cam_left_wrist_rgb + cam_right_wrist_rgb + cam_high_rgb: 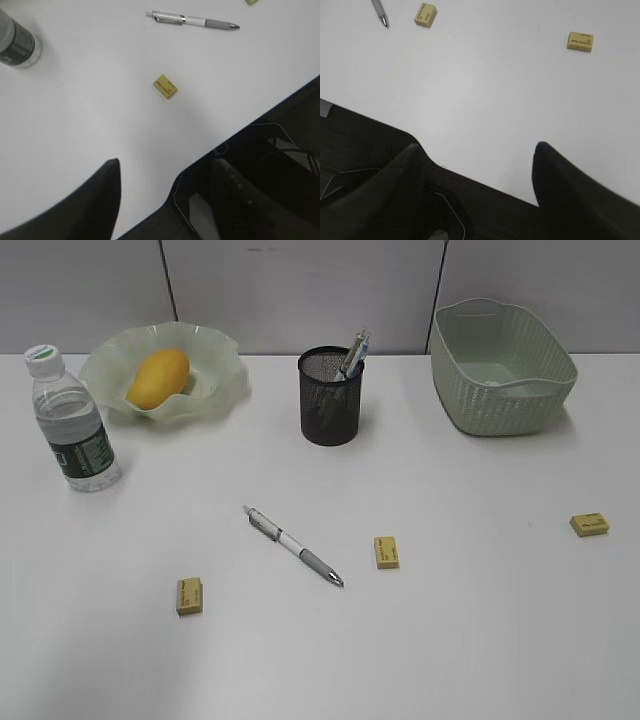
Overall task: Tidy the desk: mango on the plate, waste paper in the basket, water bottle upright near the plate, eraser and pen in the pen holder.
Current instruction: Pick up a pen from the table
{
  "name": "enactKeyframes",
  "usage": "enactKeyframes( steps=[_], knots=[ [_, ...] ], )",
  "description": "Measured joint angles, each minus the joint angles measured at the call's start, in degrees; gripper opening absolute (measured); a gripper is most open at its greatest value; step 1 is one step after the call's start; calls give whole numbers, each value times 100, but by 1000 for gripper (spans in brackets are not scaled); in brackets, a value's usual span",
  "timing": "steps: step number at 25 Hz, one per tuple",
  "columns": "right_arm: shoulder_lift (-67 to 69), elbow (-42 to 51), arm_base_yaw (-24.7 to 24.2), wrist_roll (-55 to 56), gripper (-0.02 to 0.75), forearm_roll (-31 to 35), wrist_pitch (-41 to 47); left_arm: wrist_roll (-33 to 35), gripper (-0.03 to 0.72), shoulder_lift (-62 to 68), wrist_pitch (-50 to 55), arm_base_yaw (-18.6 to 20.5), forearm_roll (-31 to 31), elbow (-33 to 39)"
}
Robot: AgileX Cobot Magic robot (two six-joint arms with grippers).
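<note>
Desk (480, 640) tidying looks partly done, judging by how things lie. The mango (157, 378) already sits in the wavy-rimmed plate (225, 360) at the far left, and the water bottle (72, 422) stands upright just beside that plate, cap on, so both of those steps appear finished. The pen holder (330, 398) stands at the far middle with at least one pen-like item poking out of it. The basket (500, 368) sits at the far right; no waste paper is visible on the desk, and I cannot tell whether any lies inside, since only part of the basket floor shows. What is left seems to be the loose stationery: a silver and white pen (294, 545) lies slantwise on the open desk in the middle, with three yellow erasers scattered around it, the left eraser (190, 596) near the front, the middle eraser (386, 552) just right of the pen tip, and the right eraser (590, 525) well apart toward the right edge. Neither arm shows in the exterior view. The left pincer (165, 175) hangs over the near desk edge with jaws spread and nothing between them; the right pincer (477, 165) is likewise spread and empty.
</note>
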Motion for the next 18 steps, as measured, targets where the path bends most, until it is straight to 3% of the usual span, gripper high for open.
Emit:
enactKeyframes(
  steps=[10, 18],
  knots=[
    [0, 0, 0, 0, 539, -6, -167, -2, 435, -2722, -470, 0, -2, 1915],
    [0, 0, 0, 0, 539, -6, -180, -166, 435, -3815, -416, 0, -8, 2619]
  ],
)
